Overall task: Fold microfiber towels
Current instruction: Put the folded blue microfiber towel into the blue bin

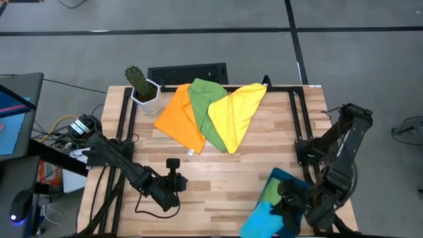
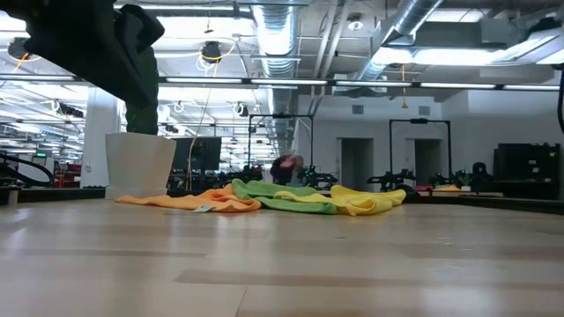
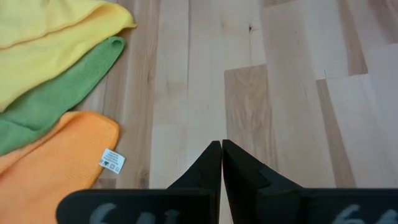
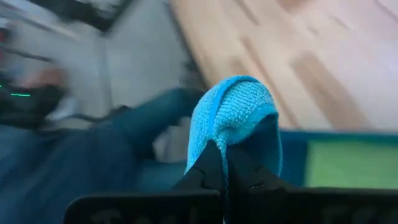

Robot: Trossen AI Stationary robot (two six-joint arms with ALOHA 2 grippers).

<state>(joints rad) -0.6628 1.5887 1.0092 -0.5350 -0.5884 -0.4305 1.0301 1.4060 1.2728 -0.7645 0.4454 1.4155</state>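
While the right fingers [image 4: 225,163] pinch the blue towel [image 4: 233,115] over the teal tray [image 1: 283,177], the left fingers [image 3: 221,163], pressed together and empty, point across bare desk [image 1: 225,175] past the orange towel [image 1: 180,116], nearest them.

Wooden table [image 1: 264,152], overlapping orange [image 1: 180,119], green [image 1: 203,106], yellow towels [image 1: 236,112], potted cactus [image 1: 142,88], teal tray [image 1: 285,177]

Three soft square microfiber cloths lie fanned and overlapping at the far middle of the bench: an orange towel [image 1: 180,119], a green towel [image 1: 205,109] partly over it, and a yellow towel [image 1: 236,112] on top. A bright blue towel [image 4: 233,112] hangs bunched at the near right corner, beside a second green towel [image 1: 271,192] lying flat.
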